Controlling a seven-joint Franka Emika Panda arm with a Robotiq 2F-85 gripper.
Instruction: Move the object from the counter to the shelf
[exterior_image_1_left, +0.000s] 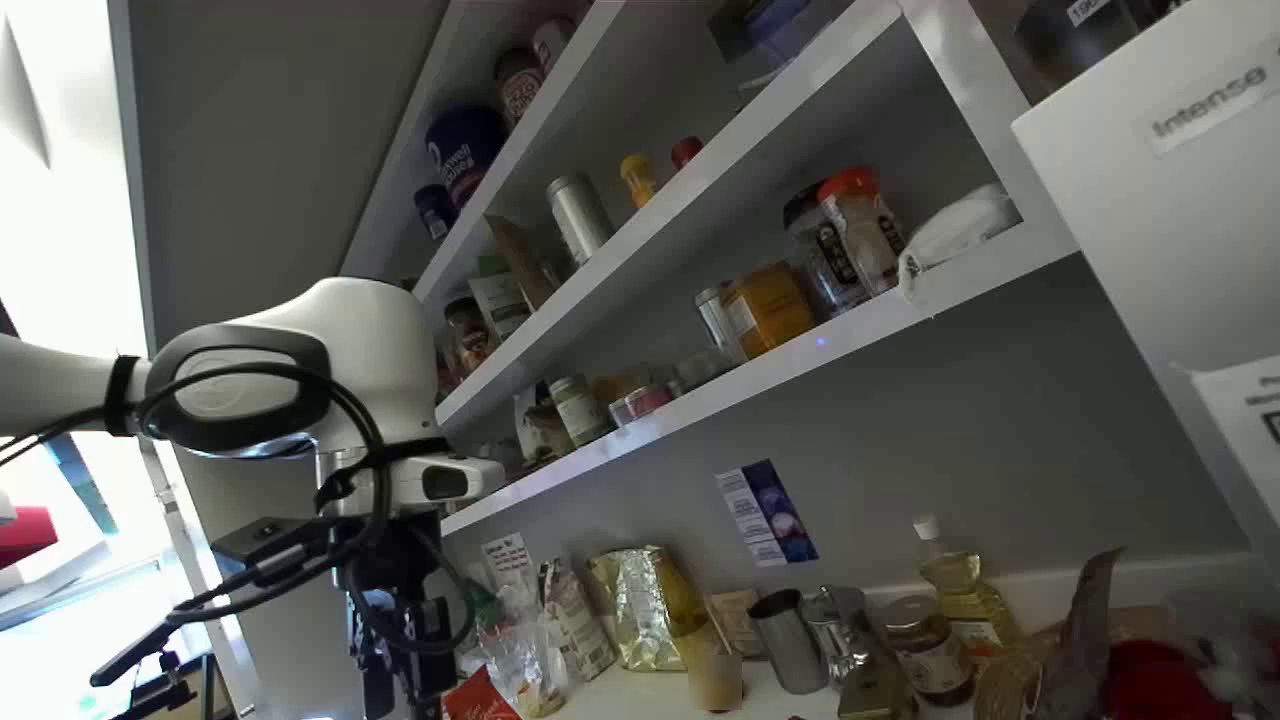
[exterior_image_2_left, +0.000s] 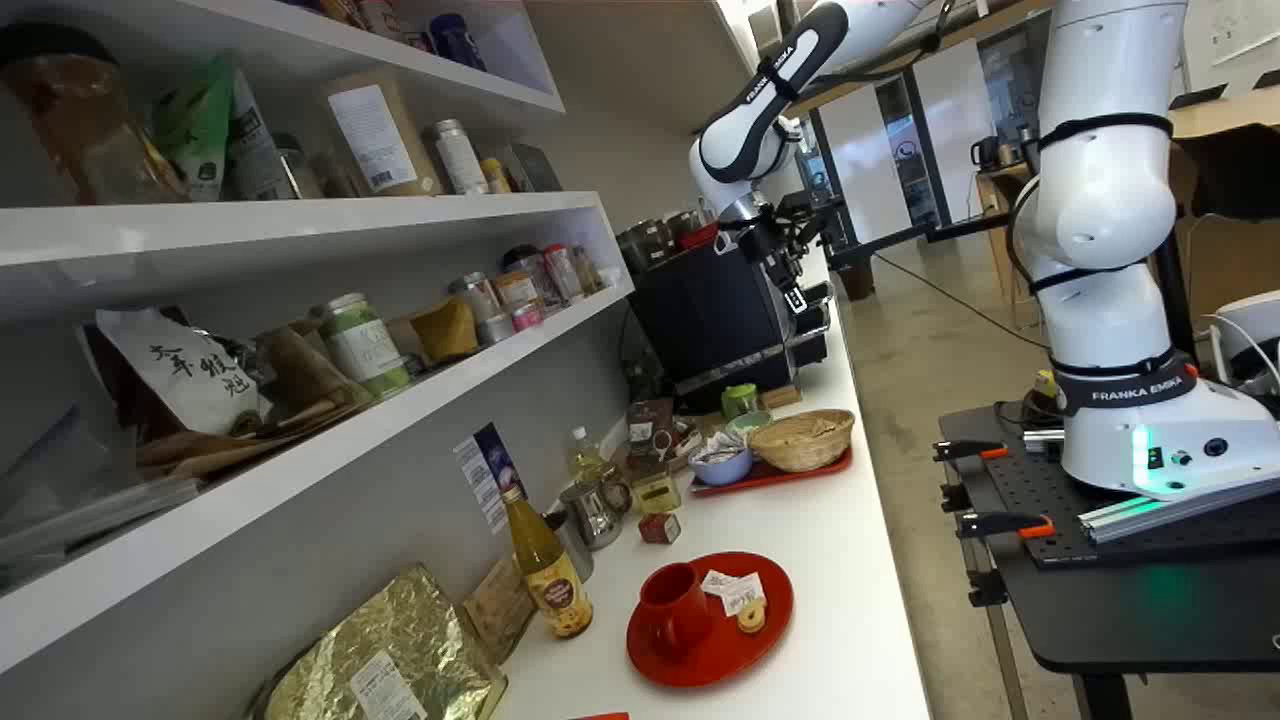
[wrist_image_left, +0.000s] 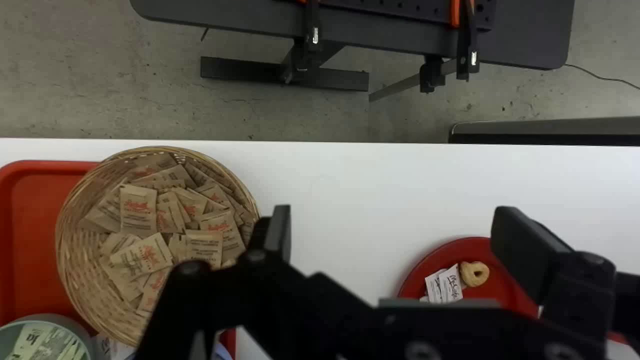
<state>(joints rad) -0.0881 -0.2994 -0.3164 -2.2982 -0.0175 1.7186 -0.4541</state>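
Observation:
A red-orange packet (exterior_image_1_left: 482, 698) lies low on the pale counter (exterior_image_1_left: 640, 692) in an exterior view, cut off by the frame's bottom. A small red-orange edge (exterior_image_2_left: 606, 716) at the bottom of an exterior view may be the same packet. A bit of the packet shows in the wrist view. The counter also shows there (wrist_image_left: 345, 185) and in an exterior view (exterior_image_2_left: 840, 520). The shelf is the lowest white wall board (exterior_image_1_left: 800, 352), also in an exterior view (exterior_image_2_left: 300, 468). My gripper (wrist_image_left: 395, 235) is open and empty above the counter, between basket and red plate. It hangs near the coffee machine in an exterior view (exterior_image_2_left: 795, 298).
A wicker basket of sachets (wrist_image_left: 150, 280) sits on a red tray. A red plate (exterior_image_2_left: 735, 650) holds a red mug (exterior_image_2_left: 675, 605). A gold bag (exterior_image_2_left: 390, 650), a yellow bottle (exterior_image_2_left: 550, 570) and metal pitchers stand along the wall. Jars and bags stand on the shelf. A black coffee machine (exterior_image_2_left: 705, 310) stands far back.

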